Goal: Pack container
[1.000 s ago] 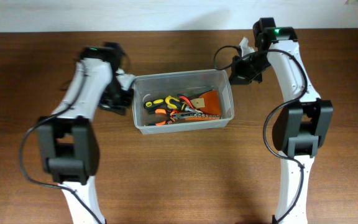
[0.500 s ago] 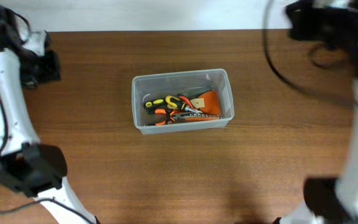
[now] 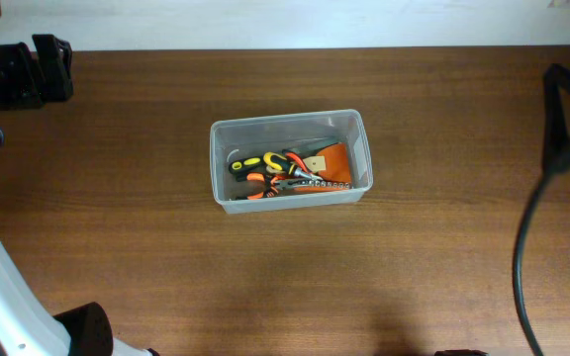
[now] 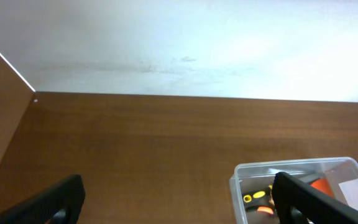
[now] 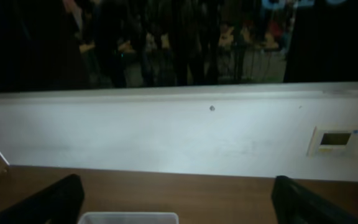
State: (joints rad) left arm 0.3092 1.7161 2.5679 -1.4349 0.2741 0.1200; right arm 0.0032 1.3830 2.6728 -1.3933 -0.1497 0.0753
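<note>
The container, a clear plastic bin, stands at the middle of the brown table. It holds hand tools: yellow-and-black handles, orange-handled pliers and an orange piece. My left arm is at the far left back, well away from the bin. In the left wrist view, the left gripper is open and empty, with the container low on the right. My right arm is at the right edge. The right gripper is open and empty, with the container's rim far off.
A white wall runs along the table's back edge. The right wrist view shows a small wall panel and a dark window above it. Bare brown wood surrounds the bin on all sides.
Both arms have left the container's two ends and swung outward, left to the far left back and right to the right edge. Both grippers went from shut to open. The container stayed put.
</note>
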